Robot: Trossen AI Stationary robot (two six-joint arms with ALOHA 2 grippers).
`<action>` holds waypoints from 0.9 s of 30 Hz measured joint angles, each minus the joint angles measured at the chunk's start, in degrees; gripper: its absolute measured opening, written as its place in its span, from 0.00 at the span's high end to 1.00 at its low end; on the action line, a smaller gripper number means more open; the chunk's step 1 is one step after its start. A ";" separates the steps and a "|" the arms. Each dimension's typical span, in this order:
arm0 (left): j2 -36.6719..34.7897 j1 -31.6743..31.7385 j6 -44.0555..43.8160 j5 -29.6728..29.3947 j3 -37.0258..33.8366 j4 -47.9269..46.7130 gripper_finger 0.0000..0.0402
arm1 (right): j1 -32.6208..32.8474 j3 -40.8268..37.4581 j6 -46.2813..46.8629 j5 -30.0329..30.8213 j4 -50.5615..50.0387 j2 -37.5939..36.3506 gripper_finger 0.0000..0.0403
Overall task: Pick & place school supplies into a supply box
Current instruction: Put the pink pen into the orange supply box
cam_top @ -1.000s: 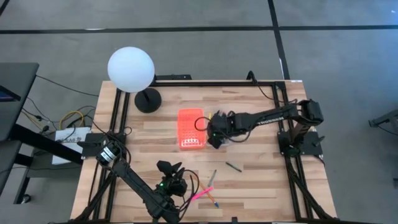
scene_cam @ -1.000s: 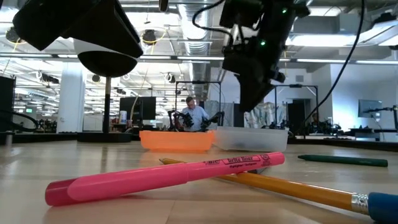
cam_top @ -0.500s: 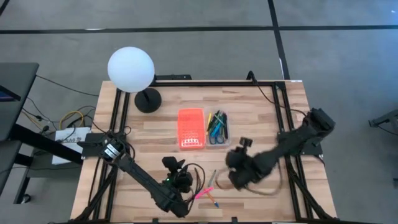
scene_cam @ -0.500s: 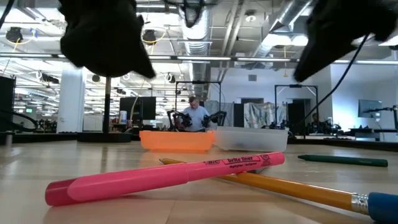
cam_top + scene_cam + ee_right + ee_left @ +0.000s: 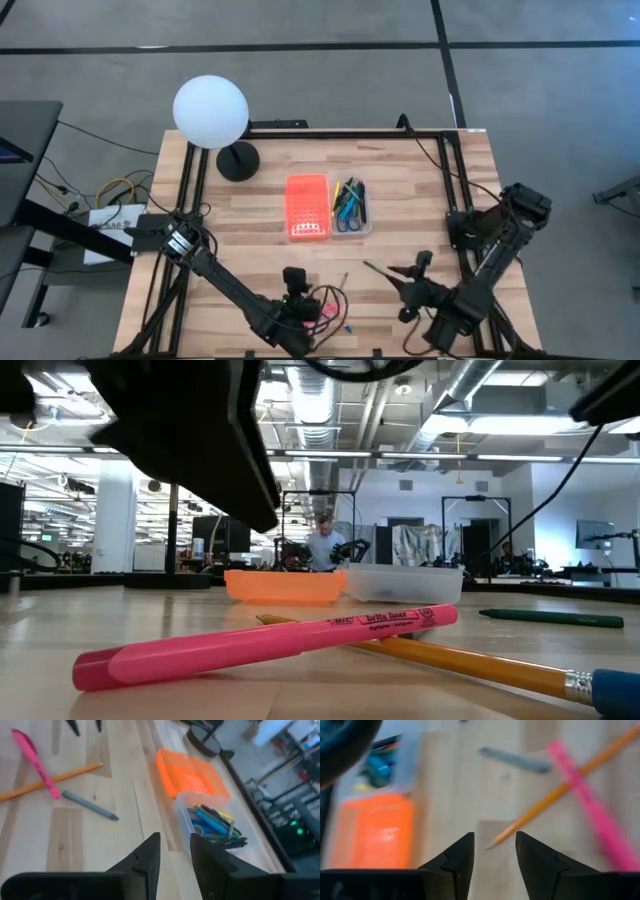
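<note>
The supply box lies open mid-table: its orange lid (image 5: 307,207) rests flat beside the clear tray (image 5: 350,228), which holds several pens and blue-handled scissors (image 5: 212,822). A pink marker (image 5: 324,312) lies across a yellow pencil (image 5: 341,323) near the front edge. A grey pen (image 5: 342,280) and a green pen (image 5: 376,267) lie flat on the wood. My left gripper (image 5: 495,845) is open and hovers just short of the pencil's tip (image 5: 492,842). My right gripper (image 5: 175,845) hangs open and empty near the green pen, front right.
A white globe lamp (image 5: 210,112) on a black base stands at the far left corner. Black frame rails run along the table's left and right sides. Bare wood lies between the box and the loose pens. In the low view a person (image 5: 322,545) shows far behind the table.
My right gripper has swung from over the clear tray toward the table's near right, turning as it went, and the tray's contents now show. My left gripper has shifted right toward the pink marker and pencil and turned. The pens on the table have stayed put.
</note>
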 joint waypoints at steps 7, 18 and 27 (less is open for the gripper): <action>0.00 -0.13 4.96 7.30 0.00 11.70 0.65 | 3.40 -1.02 4.94 2.45 -7.06 0.02 0.75; 0.00 1.07 -1.05 8.57 -0.47 16.25 0.65 | 3.88 -1.02 14.57 3.75 -16.58 0.02 0.75; 1.09 0.57 -5.59 8.39 -0.54 17.94 0.65 | 3.88 -1.02 14.88 5.04 -16.85 0.02 0.75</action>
